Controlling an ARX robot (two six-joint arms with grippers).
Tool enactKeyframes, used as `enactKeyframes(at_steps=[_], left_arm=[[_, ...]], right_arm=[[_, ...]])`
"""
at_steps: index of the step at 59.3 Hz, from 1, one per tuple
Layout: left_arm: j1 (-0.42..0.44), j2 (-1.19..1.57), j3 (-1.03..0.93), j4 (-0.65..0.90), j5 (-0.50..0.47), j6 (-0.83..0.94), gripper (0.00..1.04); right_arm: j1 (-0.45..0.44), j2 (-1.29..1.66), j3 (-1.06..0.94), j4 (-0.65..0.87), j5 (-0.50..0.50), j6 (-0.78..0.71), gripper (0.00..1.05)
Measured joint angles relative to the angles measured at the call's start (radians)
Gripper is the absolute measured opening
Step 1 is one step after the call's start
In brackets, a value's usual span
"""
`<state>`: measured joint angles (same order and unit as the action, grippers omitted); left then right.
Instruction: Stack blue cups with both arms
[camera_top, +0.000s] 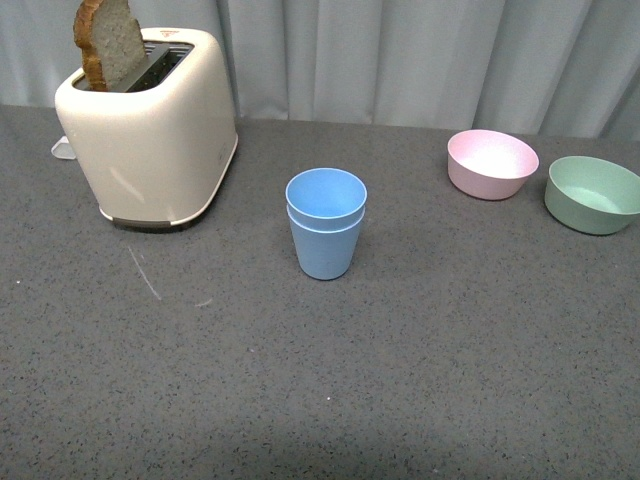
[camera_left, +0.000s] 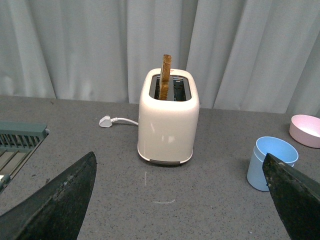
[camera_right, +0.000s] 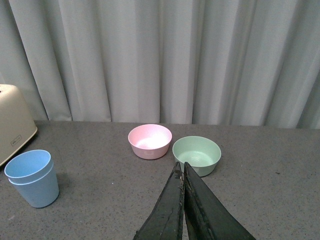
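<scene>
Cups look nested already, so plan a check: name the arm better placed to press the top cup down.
Left, tentatively. Its gripper is open, with the stacked blue cups near one finger. The right gripper is shut, facing the bowls.

blue cups (camera_top: 326, 228) | light blue, nested, upright | table centre

Right end effector (camera_right: 182, 172): black, its two fingers (camera_right: 172, 210) pressed together with nothing between them, raised above the grey speckled tabletop (camera_right: 100, 210).
Blue cups (camera_right: 31, 177): two, one nested upright inside the other, standing on the tabletop well apart from the end effector.
Pink bowl (camera_right: 149, 141): upright, empty, just beside the green bowl.
Green bowl (camera_right: 196, 154): upright, empty, just beyond the fingertips.
Toaster (camera_right: 14, 129): cream, only one corner in sight, behind the cups.
Curtain (camera_right: 165, 55): pale, pleated, along the tabletop's far edge.
</scene>
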<state>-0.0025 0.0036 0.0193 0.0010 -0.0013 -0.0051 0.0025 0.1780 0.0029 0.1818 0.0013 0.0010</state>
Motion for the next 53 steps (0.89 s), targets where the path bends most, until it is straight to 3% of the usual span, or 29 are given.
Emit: enactKeyframes(at_steps=[7, 23, 46, 53], left_arm=[[0.0, 0.0, 0.0, 0.0, 0.0, 0.0, 0.98], [0.0, 0.0, 0.0, 0.0, -0.001, 0.0, 0.98], [0.0, 0.0, 0.0, 0.0, -0.001, 0.0, 0.98], [0.0, 0.0, 0.0, 0.0, -0.001, 0.0, 0.98]], right_arm=[[0.0, -0.131, 0.001, -0.167, -0.003, 0.0, 0.01], [0.0, -0.174, 0.001, -0.18, -0.003, -0.001, 0.01], [0.0, -0.174, 0.001, -0.18, -0.003, -0.001, 0.67], [0.0, -0.174, 0.001, -0.18, -0.003, -0.001, 0.93]])
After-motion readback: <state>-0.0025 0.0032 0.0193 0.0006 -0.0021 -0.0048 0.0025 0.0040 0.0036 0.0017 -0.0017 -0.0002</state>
